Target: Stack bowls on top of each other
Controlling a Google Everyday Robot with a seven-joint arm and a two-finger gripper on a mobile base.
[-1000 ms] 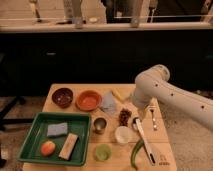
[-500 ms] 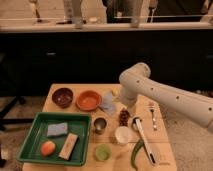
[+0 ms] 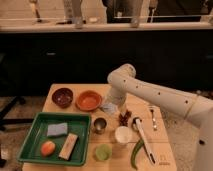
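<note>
the orange bowl (image 3: 88, 100) sits toward the back of the wooden table (image 3: 162, 135). the maroon bowl (image 3: 62, 96) stands just left of it, apart, so the two are not stacked. the gripper (image 3: 114, 102) hangs just right of the orange bowl at the end of the white arm (image 3: 150, 95), low over a pale blue cloth (image 3: 108, 108). its jaws seem spread and grasp nothing, though they are dim against the arm. in front and left of the orange bowl lies a green tray (image 3: 35, 131) with a blue sponge (image 3: 57, 129), an orange fruit (image 3: 48, 148) and a tan block (image 3: 68, 146). in front of the bowl stand a metal cup (image 3: 100, 125), a white cup (image 3: 123, 134) and a green cup (image 3: 103, 152). further right of it lie a reddish-brown lump (image 3: 124, 118), a white-handled utensil (image 3: 143, 142), a green pod (image 3: 136, 154) and a fork (image 3: 153, 117). a small dark mark (image 3: 163, 161) at the table's near right corner, far from the orange bowl, is too small to read.
</note>
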